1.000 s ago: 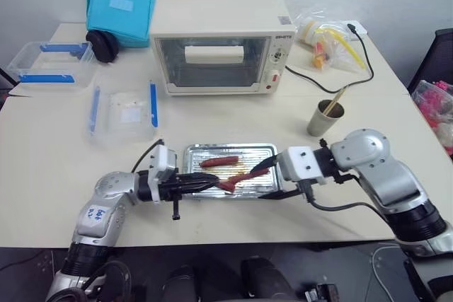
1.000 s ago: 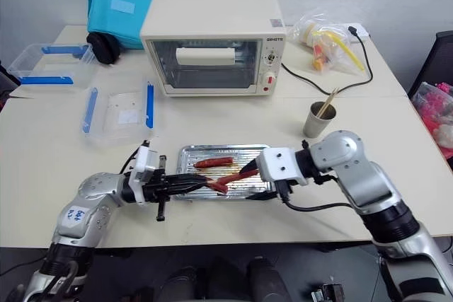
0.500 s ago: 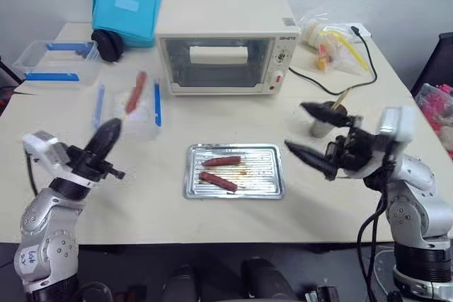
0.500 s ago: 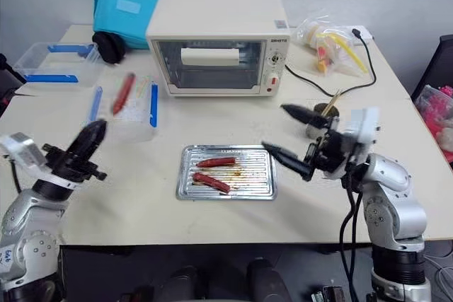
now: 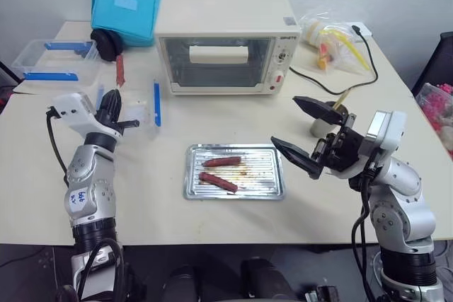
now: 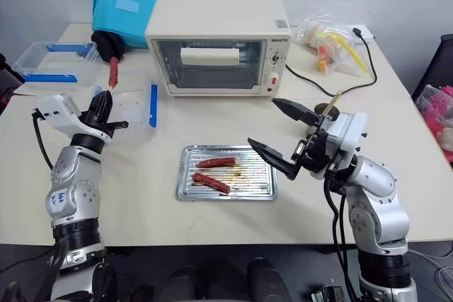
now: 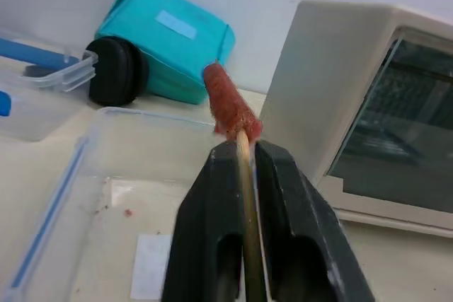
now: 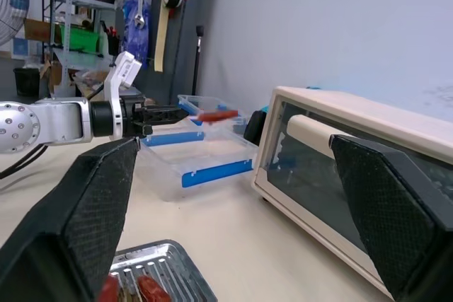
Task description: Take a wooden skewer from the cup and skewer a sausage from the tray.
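My left gripper (image 7: pixel 244 148) is shut on a wooden skewer (image 7: pixel 245 175) that carries a reddish-brown sausage (image 5: pixel 120 70) on its tip. It holds the skewer up over a clear box at the table's left. The silver tray (image 5: pixel 265 190) lies at the middle front with two sausages (image 5: pixel 221 161) in it. My right gripper (image 5: pixel 283 119) hangs wide open and empty, raised to the right of the tray. Behind its fingers stands the cup (image 5: pixel 320 130), partly hidden, with another skewer (image 5: pixel 342 96) sticking out.
A cream toaster oven (image 5: pixel 219 44) stands at the back centre, its cord (image 5: pixel 333 83) trailing right. Two clear boxes with blue clips (image 5: pixel 138 111) (image 5: pixel 56 61) sit at the left, a teal bag (image 5: pixel 124 8) behind them. A plastic bag (image 5: pixel 329 37) lies back right.
My left gripper rose from the tray and swung left, carrying the skewered sausage over the clear box. My right gripper lifted off the tray and opened wide.
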`<act>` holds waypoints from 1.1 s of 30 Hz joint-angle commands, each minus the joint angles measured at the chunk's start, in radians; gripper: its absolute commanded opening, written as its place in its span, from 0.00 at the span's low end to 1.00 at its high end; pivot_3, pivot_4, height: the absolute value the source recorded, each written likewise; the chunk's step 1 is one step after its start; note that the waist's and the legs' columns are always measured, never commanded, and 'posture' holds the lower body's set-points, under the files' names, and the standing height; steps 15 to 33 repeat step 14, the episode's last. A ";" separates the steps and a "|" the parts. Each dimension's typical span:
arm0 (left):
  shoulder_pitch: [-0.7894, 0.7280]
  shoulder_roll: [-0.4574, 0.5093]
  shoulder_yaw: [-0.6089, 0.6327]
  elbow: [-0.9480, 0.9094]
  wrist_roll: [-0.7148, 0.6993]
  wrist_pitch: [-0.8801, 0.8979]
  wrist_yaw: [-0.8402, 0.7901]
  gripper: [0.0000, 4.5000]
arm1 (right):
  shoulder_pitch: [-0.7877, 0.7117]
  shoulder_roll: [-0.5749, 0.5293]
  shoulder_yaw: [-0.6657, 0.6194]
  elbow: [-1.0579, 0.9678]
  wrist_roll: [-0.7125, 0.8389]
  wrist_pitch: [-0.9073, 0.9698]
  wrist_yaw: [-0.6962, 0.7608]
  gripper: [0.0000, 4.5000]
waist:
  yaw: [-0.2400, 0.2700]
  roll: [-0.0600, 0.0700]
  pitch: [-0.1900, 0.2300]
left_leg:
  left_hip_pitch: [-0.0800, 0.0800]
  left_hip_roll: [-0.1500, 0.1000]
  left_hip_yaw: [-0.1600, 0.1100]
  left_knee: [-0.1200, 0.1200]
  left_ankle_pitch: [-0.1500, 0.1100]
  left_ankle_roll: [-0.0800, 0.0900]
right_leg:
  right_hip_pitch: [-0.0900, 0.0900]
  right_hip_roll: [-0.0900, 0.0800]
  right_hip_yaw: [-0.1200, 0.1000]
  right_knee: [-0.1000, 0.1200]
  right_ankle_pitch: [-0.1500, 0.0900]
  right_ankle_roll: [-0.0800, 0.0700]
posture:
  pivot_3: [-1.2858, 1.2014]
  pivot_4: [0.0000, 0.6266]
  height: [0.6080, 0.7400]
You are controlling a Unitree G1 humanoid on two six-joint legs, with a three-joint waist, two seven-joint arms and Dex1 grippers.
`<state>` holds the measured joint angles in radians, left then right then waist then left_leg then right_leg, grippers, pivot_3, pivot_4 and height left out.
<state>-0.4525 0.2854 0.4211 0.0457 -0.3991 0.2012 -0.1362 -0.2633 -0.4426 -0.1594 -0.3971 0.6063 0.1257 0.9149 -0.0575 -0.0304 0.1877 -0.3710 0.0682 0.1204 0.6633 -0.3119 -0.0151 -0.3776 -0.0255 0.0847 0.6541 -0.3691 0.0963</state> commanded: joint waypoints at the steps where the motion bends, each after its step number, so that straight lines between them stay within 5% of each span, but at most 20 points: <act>1: 0.014 0.019 -0.004 -0.061 -0.003 -0.077 -0.050 0.37 | 0.011 -0.014 -0.004 -0.063 0.020 -0.014 -0.008 1.00 | 0.002 0.000 0.000 | 0.000 0.000 0.000 0.000 0.000 0.000 | 0.000 0.000 0.000 0.000 0.000 0.000 | 0.52 0.24 1.00; 5: 0.116 0.100 -0.054 -0.169 -0.035 -0.093 -0.249 0.64 | 0.061 -0.051 -0.027 -0.074 0.040 0.011 0.008 1.00 | 0.002 0.000 0.000 | 0.000 0.000 0.000 0.000 0.000 0.000 | 0.000 -0.001 0.001 0.000 0.000 0.000 | 0.52 0.24 1.00; 10: 0.356 0.376 -0.172 -0.205 0.087 -0.280 -0.637 0.64 | 0.188 -0.235 0.016 0.008 -0.048 -0.043 0.235 1.00 | 0.000 0.000 0.000 | 0.002 -0.001 0.001 -0.001 0.000 -0.001 | 0.001 -0.001 0.001 -0.002 0.000 -0.001 | 0.52 0.24 1.00; 14: 0.475 0.494 -0.202 -0.132 0.075 -0.344 -0.834 0.64 | 0.210 -0.262 0.060 0.125 -0.082 -0.098 0.320 1.00 | -0.001 0.000 0.000 | 0.003 -0.001 0.001 -0.002 0.000 0.000 | 0.003 -0.002 0.002 -0.003 -0.001 -0.002 | 0.52 0.24 1.00; 33: 0.475 0.494 -0.202 -0.132 0.075 -0.344 -0.834 0.64 | 0.210 -0.262 0.060 0.125 -0.082 -0.098 0.320 1.00 | -0.001 0.000 0.000 | 0.003 -0.001 0.001 -0.002 0.000 0.000 | 0.003 -0.002 0.002 -0.003 -0.001 -0.002 | 0.52 0.24 1.00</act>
